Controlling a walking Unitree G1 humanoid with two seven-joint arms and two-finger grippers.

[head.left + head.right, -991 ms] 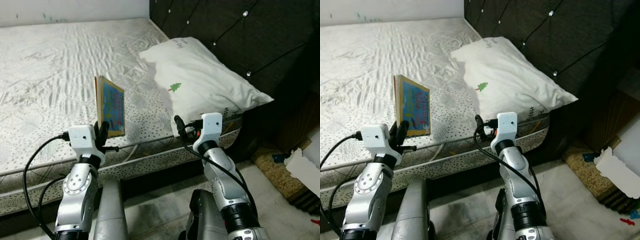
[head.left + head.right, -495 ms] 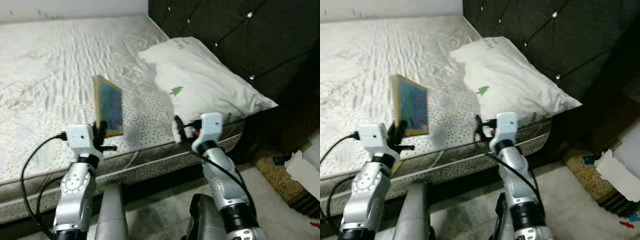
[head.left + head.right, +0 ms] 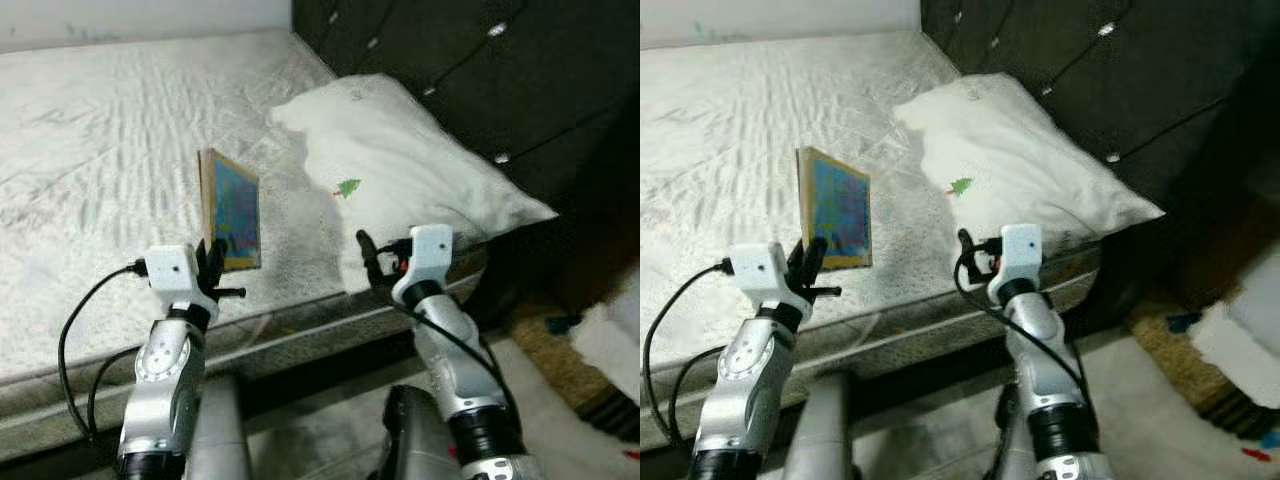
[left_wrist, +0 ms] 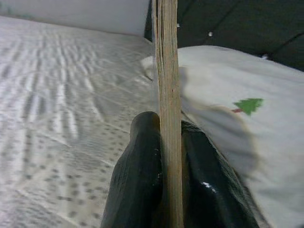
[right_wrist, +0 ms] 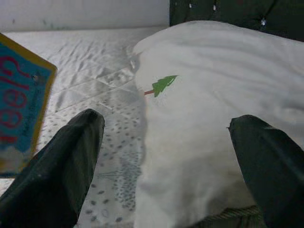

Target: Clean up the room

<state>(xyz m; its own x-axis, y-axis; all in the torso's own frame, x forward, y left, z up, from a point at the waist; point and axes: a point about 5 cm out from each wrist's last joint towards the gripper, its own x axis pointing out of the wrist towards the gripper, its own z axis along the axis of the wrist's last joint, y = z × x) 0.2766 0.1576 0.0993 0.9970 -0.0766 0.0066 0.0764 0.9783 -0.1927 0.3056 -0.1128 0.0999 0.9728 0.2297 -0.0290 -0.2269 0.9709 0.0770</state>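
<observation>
From the head camera I see my left gripper (image 3: 212, 262) raised over the near edge of the mattress (image 3: 90, 170), clamped on the lower edge of a book (image 3: 230, 210) that stands upright above the bedding, its blue, yellow-bordered cover turned toward my right arm. The left wrist view confirms the grip: both black fingers (image 4: 137, 190) press flat against either side of the book's page edge, no gap between pads and paper. My right gripper (image 3: 368, 262) is held up at the mattress edge just in front of the white pillow (image 3: 400, 170), touching nothing; in the right wrist view its two fingers (image 5: 57, 166) stand wide apart with the pillow and its small green tree print (image 5: 161, 85) between them, and the book's cover shows off to one side with red lettering. The pillow lies against the dark tufted headboard (image 3: 480, 70). Head views are somewhat blurred. Tan clutter on the floor beyond my right arm is too soft to identify.
</observation>
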